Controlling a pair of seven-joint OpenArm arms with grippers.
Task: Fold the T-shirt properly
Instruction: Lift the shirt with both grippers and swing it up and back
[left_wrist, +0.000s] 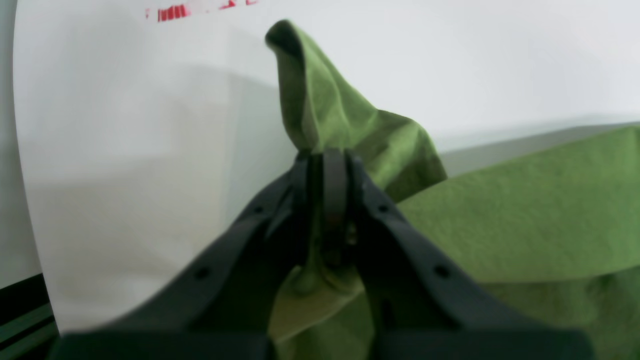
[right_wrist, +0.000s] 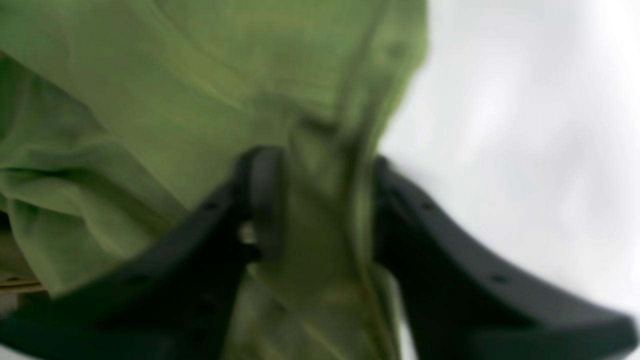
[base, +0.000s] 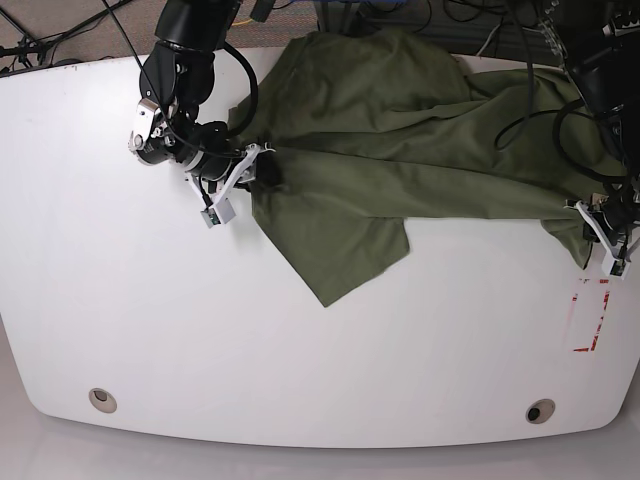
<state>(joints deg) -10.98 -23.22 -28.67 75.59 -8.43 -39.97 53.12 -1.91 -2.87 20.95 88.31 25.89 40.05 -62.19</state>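
Your left gripper (left_wrist: 327, 165) pinches the wrinkled olive-green cotton T-shirt (base: 400, 130); your right gripper (right_wrist: 320, 200), jaws parted, has blurred cloth between them, grip unclear.

One green T-shirt (base: 400, 140), one white bench (base: 200, 330), two robot arms, two round holes in the bench, at 7 and 5 o'clock

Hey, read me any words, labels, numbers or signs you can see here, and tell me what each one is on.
No text can be read.
Red markings on the white table, near the left gripper: a red outline, no readable characters.
The same red marks in the left wrist view: blurred, unreadable.
The T-shirt: plain olive green, no print or label showing.
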